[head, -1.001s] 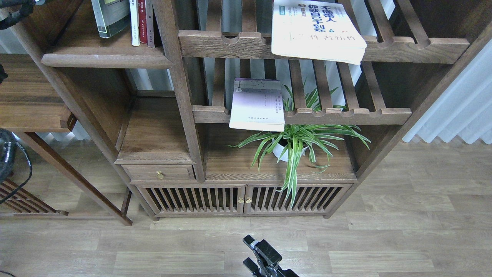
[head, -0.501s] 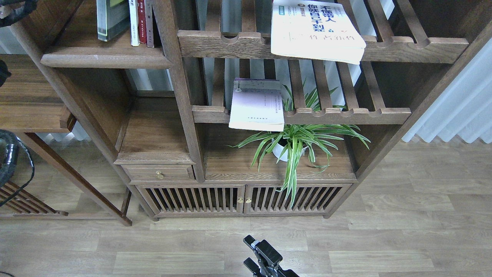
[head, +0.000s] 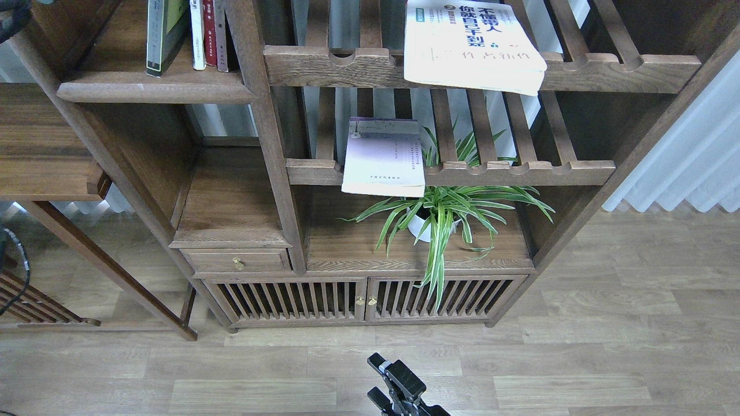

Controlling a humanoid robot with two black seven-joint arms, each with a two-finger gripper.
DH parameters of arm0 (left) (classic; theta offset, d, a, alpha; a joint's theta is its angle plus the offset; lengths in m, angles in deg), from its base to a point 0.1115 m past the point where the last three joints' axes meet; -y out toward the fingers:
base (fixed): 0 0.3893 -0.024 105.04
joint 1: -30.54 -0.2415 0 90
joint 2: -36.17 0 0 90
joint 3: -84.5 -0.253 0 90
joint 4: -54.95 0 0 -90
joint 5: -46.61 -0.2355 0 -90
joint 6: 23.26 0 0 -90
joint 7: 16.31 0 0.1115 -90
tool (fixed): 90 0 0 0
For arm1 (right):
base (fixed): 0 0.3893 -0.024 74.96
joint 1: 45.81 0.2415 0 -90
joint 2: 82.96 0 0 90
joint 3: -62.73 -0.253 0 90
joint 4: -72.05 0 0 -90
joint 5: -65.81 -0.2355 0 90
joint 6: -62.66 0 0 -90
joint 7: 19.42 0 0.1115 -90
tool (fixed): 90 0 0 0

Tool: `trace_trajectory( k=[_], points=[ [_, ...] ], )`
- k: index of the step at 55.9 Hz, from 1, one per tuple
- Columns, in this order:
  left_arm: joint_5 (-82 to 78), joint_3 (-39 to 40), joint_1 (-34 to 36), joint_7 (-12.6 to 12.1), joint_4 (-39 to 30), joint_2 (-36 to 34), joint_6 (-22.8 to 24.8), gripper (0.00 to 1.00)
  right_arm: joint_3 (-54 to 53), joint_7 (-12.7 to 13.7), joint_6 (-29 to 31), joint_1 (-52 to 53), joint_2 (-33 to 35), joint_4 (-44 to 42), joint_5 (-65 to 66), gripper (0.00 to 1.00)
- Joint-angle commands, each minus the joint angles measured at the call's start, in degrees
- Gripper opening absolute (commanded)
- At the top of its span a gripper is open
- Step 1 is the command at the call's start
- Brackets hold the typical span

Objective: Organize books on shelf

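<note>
The black-edged yellow-green book (head: 162, 32) stands upright on the solid dark-brown shelf (head: 156, 92) at the top left, beside thin white, red and dark spines (head: 207, 34). Its top is cut off by the frame. The large white book (head: 471, 46) with a blue title lies flat on the upper slatted rack (head: 624, 72). The pale lavender-white book (head: 384, 159) lies flat on the lower slatted rack (head: 520, 172), overhanging its front rail. A black part of my left arm (head: 13, 16) shows in the top left corner; its gripper is out of view. My right gripper (head: 378, 380) is low at the bottom centre, open and empty.
A potted spider plant (head: 439, 216) stands on the cabinet top under the lower rack. Below are a small drawer (head: 237, 261) and slatted cabinet doors (head: 364, 300). A wooden side table (head: 46, 156) stands at the left and a white curtain (head: 688, 156) at the right.
The yellow-green book has gone from leaning to upright against the thin spines. The view has shifted slightly. The right gripper has not moved.
</note>
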Motion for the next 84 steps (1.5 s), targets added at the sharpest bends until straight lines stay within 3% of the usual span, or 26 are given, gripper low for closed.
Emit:
trace_trajectory(
  k=[1, 10, 28, 50, 55, 61, 67, 84],
  points=[
    [7.2, 1.66, -3.87, 0.0, -6.23, -1.96, 0.0, 1.0, -0.06, 0.08, 0.0, -0.16, -0.57, 0.47, 0.01, 0.98],
    [16.35, 4.91, -7.21, 0.0, -10.54, -2.04, 0.0, 0.97, -0.15, 0.08, 0.0, -0.16, -1.54, 1.53, 0.01, 0.98],
    [17.94, 10.45, -8.53, 0.0, -10.37, -2.04, 0.0, 1.0, 0.03, 0.52, 0.0, -0.07, -1.54, 2.15, 0.1, 0.98],
    [23.04, 9.58, -18.55, 0.0, -13.45, -4.33, 0.0, 0.97, -0.41, 0.43, 0.0, 0.72, -1.54, 8.74, 0.01, 0.98],
    [24.0, 9.58, -23.55, 0.0, -13.8, -3.54, 0.0, 0.98, -2.34, 0.43, 0.0, 0.99, -1.54, 11.37, 0.01, 0.98],
    [27.78, 10.01, -29.09, 0.0, -14.06, -3.19, 0.0, 1.0, -3.4, -0.01, 0.0, 1.34, -1.54, 11.29, 0.01, 0.98],
    [29.63, 10.28, -30.15, 0.0, -14.06, -2.66, 0.0, 1.0, -3.23, -0.01, 0.0, 2.12, -1.54, 11.29, 0.1, 0.98],
    [29.63, 10.37, -30.86, 0.0, -13.97, 0.15, 0.0, 1.0, -1.64, -2.73, 0.0, 9.34, 13.66, 9.44, 0.1, 0.98]
  ],
)
